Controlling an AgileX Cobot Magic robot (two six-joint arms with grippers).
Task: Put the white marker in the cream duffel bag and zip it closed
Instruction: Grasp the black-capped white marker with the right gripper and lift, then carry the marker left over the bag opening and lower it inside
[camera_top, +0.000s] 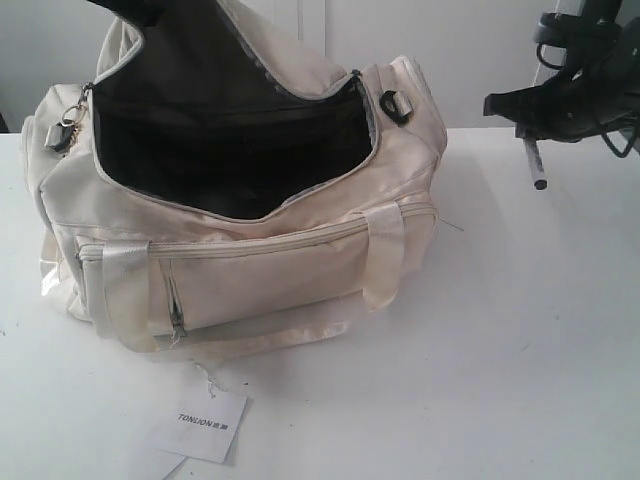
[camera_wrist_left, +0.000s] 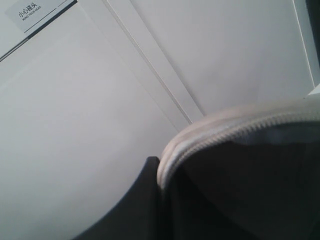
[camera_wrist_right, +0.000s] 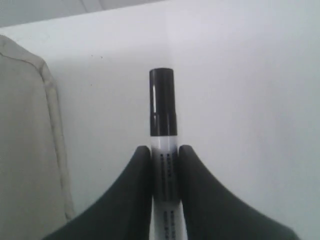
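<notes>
Nearest the camera, a paper tag (camera_top: 200, 425) lies on the tabletop (camera_top: 520, 350) just in front of the cream duffel bag (camera_top: 260, 265). The bag's mouth gapes upward and its top flap (camera_top: 200, 55) is raised at the back. The main risk is probably that flap: the left end effector (camera_wrist_left: 150, 175) seems clamped on its zip edge, though only one dark finger (camera_wrist_left: 135, 210) shows, so the hold cannot be judged for firmness. If the soft fabric slips out, the flap would fall over the opening and block the drop. Farther back and well to the bag's right, the right end effector (camera_wrist_right: 164, 150) is closed narrowly around the barrel of the white marker (camera_wrist_right: 162, 105), which hangs barrel-end down above the tabletop. The pinch is small on a smooth, round pen with much of its length sticking out. The pen could therefore swivel or slide during the carry, catch the bag's rim, or drop outside the bag.
</notes>
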